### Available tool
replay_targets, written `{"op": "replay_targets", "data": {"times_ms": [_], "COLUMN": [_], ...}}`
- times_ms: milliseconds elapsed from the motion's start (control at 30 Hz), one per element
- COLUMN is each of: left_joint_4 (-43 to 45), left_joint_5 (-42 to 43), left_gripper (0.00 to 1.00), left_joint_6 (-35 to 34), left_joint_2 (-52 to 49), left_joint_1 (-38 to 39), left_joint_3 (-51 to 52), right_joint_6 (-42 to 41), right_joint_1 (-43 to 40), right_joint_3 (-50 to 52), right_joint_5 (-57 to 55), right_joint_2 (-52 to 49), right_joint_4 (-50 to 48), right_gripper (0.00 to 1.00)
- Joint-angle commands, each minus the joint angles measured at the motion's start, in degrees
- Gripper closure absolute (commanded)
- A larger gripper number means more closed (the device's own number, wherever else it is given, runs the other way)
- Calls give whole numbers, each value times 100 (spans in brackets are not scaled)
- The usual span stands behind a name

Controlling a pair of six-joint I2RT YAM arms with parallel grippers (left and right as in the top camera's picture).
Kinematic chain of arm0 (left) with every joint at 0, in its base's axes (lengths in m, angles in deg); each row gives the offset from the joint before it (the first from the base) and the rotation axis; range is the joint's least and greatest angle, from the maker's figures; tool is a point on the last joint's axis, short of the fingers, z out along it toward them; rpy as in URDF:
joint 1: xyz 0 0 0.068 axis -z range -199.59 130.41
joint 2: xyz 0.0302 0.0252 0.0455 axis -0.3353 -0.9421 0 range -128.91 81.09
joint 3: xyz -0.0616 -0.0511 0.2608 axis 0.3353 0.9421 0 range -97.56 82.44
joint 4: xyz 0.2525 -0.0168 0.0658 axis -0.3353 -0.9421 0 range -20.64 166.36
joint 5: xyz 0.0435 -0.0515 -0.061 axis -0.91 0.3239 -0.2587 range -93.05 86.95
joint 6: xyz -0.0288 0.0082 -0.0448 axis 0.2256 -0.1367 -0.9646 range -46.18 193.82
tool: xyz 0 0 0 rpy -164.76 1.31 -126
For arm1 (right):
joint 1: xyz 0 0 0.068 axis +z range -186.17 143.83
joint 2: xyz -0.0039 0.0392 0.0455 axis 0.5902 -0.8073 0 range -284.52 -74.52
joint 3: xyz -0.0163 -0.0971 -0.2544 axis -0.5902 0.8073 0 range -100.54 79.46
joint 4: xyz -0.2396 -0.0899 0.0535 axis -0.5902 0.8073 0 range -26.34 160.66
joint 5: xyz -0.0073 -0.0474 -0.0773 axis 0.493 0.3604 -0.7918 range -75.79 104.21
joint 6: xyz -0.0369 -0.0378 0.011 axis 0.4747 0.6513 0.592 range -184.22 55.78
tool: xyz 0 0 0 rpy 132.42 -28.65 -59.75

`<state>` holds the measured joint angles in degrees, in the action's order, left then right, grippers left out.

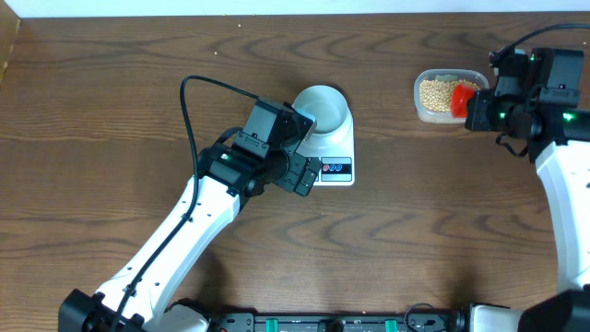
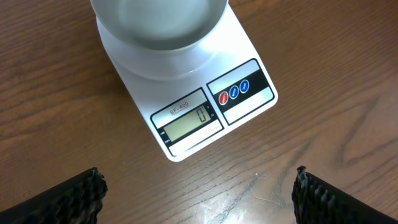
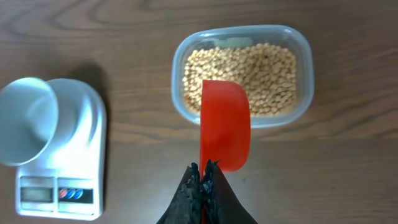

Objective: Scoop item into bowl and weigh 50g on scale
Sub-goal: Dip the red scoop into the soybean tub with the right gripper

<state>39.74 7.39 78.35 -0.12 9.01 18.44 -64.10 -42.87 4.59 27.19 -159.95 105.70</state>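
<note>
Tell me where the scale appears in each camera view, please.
Overhead: the scale sits near the middle, slightly toward the top.
Left wrist: the scale fills the upper centre, display toward the bottom.
Right wrist: the scale lies in the lower left corner.
Shared landmark: the bowl standing on the scale.

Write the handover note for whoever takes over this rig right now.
Left claw: open, empty, by the display end of the scale.
Right claw: shut on the handle of the red scoop, which is at the tub edge with no beans seen in it.
Bowl: empty, on the scale; display reads 0.
Beans: all in the tub.
Done: bowl placed.
Left: scoop beans into the bowl to 50 g.
</note>
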Motion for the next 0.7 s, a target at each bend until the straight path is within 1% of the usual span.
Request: {"op": "replay_targets", "data": {"times_ms": [0,100,300,533,667], "left_joint_4": [0,2,2,2,2], "left_joint_5": [50,50,50,50,50], "left_gripper": [2,2,2,2,2], "left_joint_6": [39,39,39,37,37], "left_joint_2": [52,52,52,52,52], "left_joint_1": [-31,-31,-31,-31,-31], "left_joint_3": [-7,-7,-7,-7,-7], "right_joint_6": [214,221,232,203,28], "right_joint_1": [-50,-59,-225,-494,-614], "right_joint_3": [-168,-168,-168,-168,-168], "right_joint_5": [-448,-719,-651,-55,413], "right_joint_2": [-66,-164,-544,-1082,-1438], "right_joint_4": [-162,-313,-605,-981,-1163], "right_gripper": [99,99,99,99,99]}}
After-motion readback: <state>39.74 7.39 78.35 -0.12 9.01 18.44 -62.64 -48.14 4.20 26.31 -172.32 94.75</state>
